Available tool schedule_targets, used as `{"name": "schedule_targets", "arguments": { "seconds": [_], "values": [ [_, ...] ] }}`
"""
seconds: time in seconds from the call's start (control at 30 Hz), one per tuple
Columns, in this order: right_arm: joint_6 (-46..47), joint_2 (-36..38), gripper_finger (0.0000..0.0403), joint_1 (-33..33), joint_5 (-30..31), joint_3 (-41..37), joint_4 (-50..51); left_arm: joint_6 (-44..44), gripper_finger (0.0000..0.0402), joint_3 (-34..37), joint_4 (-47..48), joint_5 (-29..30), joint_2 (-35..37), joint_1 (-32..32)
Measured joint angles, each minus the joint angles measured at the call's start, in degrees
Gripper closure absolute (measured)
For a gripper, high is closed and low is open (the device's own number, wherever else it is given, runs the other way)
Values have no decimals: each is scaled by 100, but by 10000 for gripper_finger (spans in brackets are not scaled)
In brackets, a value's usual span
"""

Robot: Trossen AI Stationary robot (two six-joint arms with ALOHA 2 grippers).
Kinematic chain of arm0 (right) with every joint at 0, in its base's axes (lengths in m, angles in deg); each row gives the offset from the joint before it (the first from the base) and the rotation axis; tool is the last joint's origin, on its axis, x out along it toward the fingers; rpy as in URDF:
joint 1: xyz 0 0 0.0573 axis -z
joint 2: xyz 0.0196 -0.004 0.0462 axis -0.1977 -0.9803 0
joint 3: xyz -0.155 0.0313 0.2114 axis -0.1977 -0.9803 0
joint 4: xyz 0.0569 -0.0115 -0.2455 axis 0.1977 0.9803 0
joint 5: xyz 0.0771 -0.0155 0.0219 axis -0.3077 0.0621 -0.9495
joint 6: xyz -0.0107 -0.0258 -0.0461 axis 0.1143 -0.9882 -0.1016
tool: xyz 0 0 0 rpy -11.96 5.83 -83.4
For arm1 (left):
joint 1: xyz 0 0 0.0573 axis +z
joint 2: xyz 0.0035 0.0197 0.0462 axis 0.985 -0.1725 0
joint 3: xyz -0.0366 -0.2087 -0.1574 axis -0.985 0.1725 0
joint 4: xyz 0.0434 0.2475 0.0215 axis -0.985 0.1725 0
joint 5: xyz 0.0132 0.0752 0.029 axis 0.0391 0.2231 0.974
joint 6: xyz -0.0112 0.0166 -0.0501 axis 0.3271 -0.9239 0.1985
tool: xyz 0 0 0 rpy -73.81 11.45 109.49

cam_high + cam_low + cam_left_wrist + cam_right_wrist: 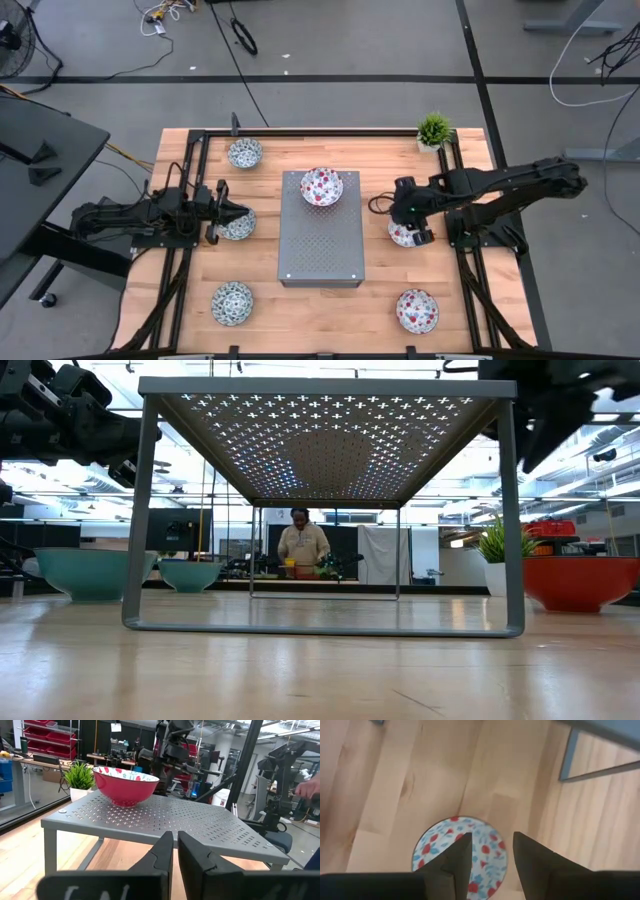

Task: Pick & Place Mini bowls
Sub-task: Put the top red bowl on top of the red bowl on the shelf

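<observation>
- Right gripper (487, 852): fingers apart, poised above red-speckled mini bowl (462, 852), worktop (330, 310) 3 o'clock of grey box (320, 235).
- Descend square; straddle one rim wall before closing.
- Left gripper (175, 851): fingers near together, empty, 9 o'clock.

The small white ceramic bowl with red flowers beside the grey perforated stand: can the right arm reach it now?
Probably yes. The right gripper hangs above the small white ceramic bowl with red flowers, its fingers open, with only bare wood around; the grey perforated stand stands off to one side.
</observation>
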Motion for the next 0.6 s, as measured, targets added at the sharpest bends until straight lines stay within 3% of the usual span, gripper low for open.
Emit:
{"name": "schedule_targets", "arguments": {
  "seconds": [0.6],
  "values": [
    [175,117,259,-1067,0,-565,-34,-3,369,0,-1,0,1,-1]
  ]
}}
